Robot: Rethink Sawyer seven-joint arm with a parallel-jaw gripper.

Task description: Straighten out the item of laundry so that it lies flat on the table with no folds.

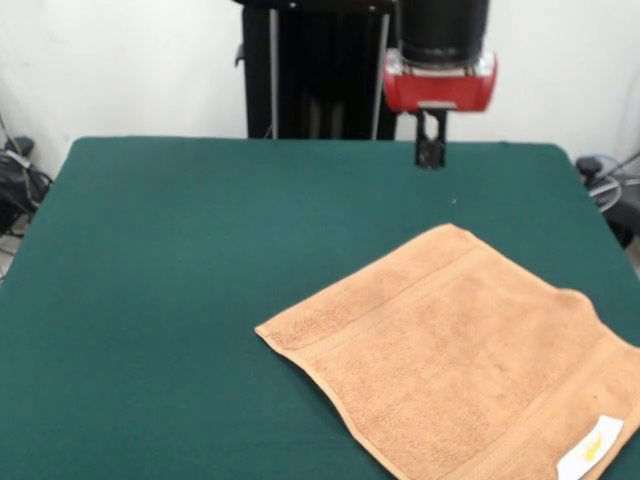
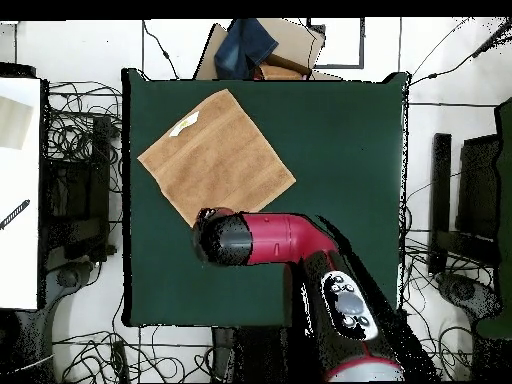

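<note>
The towel (image 1: 455, 355) lay spread on the table (image 1: 180, 300), turned diagonally to the table's edges. In the front view it occupied the near right part of the green surface, and its lower corner ran out of the picture at the bottom edge. In the overhead view the towel (image 2: 216, 156) sat in the upper left region of the table (image 2: 350, 150), close to the left and top edges. The white label (image 1: 592, 448) showed at one border. The cloth appeared to lie in a single layer. A slight lift or curl showed along the right-hand edge in the front view; no large fold was visible.

The towel was judged to be light, soft and limp. It would drape and bunch if lifted, and its terry pile would probably drag on the felt-like top rather than slide freely. A corner or a hemmed border band was judged the best place to take hold, since the hem is firmer than the middle. A pinch at the raised edge, pulled outward, would probably smooth it.

The gripper (image 1: 431, 150) hung above the far side of the table, apart from the towel's far corner. Its fingers stood close together, narrow or closed. It held nothing and touched nothing.
</note>
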